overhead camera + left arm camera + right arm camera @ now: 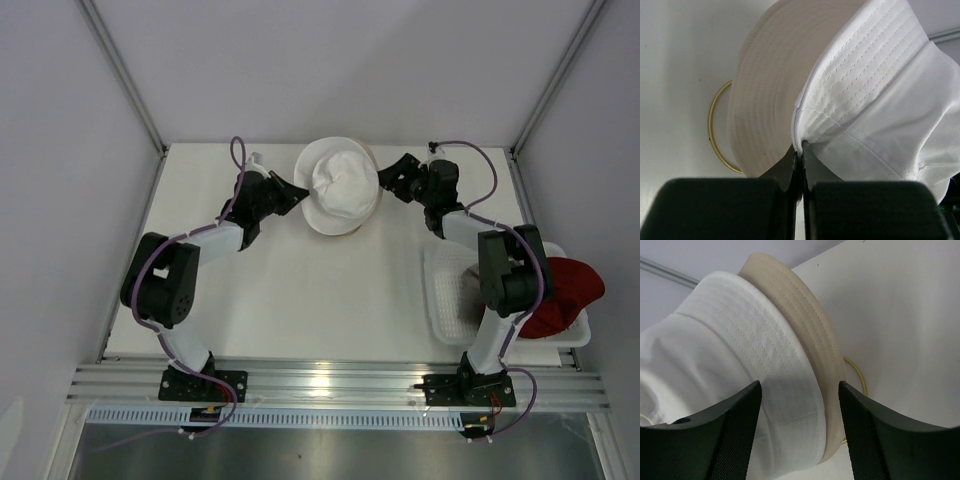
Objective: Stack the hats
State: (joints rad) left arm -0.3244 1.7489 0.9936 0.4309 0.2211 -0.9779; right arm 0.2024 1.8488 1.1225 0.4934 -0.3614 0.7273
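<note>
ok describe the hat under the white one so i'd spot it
At the far middle of the table, a pile sits over a gold ring. The cream hat is the lower one: only its beige stitched brim shows under the brighter white hat.

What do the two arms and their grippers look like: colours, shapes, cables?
The left arm and right arm have black joint housings joined by white links, and a purple cable runs along each. The left gripper and right gripper each have two flat black fingers; the right one's pads look finely textured.
</note>
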